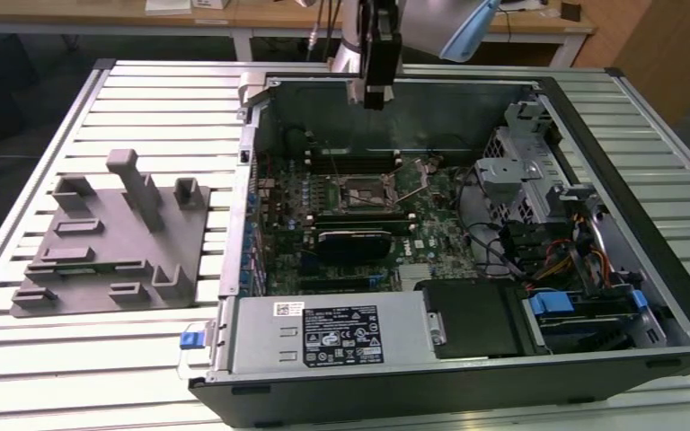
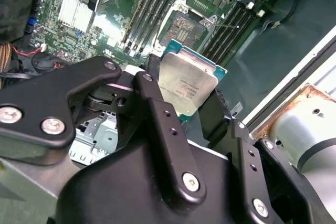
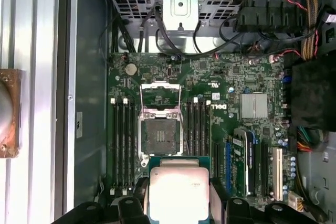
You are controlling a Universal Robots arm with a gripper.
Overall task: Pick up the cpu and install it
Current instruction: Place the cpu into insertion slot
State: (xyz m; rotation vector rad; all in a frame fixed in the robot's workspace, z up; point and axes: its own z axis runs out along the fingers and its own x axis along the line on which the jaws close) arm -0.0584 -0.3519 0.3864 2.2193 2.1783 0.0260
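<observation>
Gripper point(image 2: 185, 97): closed to the width of the cpu point(image 3: 178, 190), black fingers point(image 2: 157, 111) pressed against two opposite edges, silvery lid facing the wrist cameras. Several lines of dark print on the lid, too fine to make out. Green rim around the lid in both wrist views.

Held in the air over the open computer case point(image 1: 678, 296), near its far wall in the exterior view, well clear of the motherboard point(image 3: 236, 77) below. Not seated.

Beneath: socket point(image 3: 160, 135) open, contact field exposed, load plate point(image 3: 160, 95) swung up, thin lever point(image 2: 227, 24) out to one side. Memory slots point(image 3: 121, 145) on both flanks of the socket. Silver heatsink point(image 3: 253, 106) further along the board, white lettering just beside it.

Outward: power supply point(image 1: 321, 334) along the case's near edge, toward the exterior view's left, carrying a large black-and-white label point(image 1: 342, 336) and a small white one. Grey tray point(image 1: 105, 260) with upright posts on the slatted metal surface point(image 1: 82, 368), just beside the case on the exterior view's left.
</observation>
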